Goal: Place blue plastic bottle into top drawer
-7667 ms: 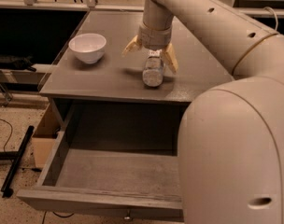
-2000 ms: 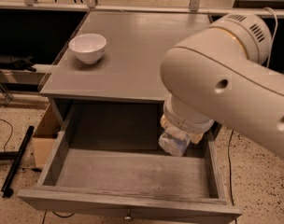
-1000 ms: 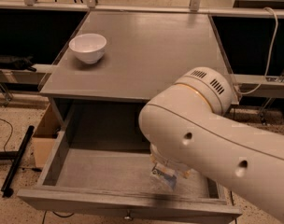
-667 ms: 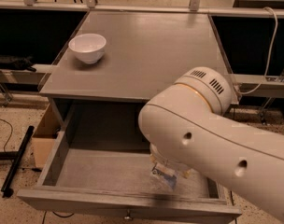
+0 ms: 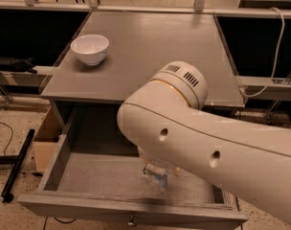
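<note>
The top drawer (image 5: 88, 174) of the grey cabinet stands pulled open, with its small round knob (image 5: 131, 221) at the front. My gripper (image 5: 152, 163) reaches down into the drawer, mostly hidden under my big white arm (image 5: 193, 128). The blue plastic bottle (image 5: 156, 175) shows just below the arm, low in the drawer near its floor, right of the middle. Only the bottle's lower part shows.
A white bowl (image 5: 90, 48) sits at the left rear of the cabinet top (image 5: 150, 42). A cardboard box (image 5: 46, 138) stands on the floor left of the cabinet. A black bar (image 5: 16, 164) lies on the floor at the far left. A white cable (image 5: 274, 56) hangs at the right.
The arm has carried the bottle from the cabinet top down into the open drawer. Over the last second the arm has swung a little to the left and the bottle stays low.
</note>
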Action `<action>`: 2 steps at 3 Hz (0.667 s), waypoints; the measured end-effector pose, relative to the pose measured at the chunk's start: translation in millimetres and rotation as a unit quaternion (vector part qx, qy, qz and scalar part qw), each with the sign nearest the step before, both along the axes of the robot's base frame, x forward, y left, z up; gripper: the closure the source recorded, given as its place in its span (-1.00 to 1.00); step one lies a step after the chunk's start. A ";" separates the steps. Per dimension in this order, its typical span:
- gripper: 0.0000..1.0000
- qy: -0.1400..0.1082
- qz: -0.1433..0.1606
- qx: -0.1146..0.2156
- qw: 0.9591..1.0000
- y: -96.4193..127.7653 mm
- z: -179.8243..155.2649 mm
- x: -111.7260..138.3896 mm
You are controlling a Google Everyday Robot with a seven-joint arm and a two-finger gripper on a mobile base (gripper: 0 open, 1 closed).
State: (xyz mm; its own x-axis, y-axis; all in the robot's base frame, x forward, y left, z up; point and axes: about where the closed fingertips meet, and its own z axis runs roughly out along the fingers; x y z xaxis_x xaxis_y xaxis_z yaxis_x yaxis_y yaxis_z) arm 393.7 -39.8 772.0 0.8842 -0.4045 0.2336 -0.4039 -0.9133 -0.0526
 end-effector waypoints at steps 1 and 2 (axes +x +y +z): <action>1.00 0.001 0.006 -0.008 1.000 4.0 -0.8 4.4; 1.00 0.006 0.013 -0.013 1.000 3.7 -6.8 8.4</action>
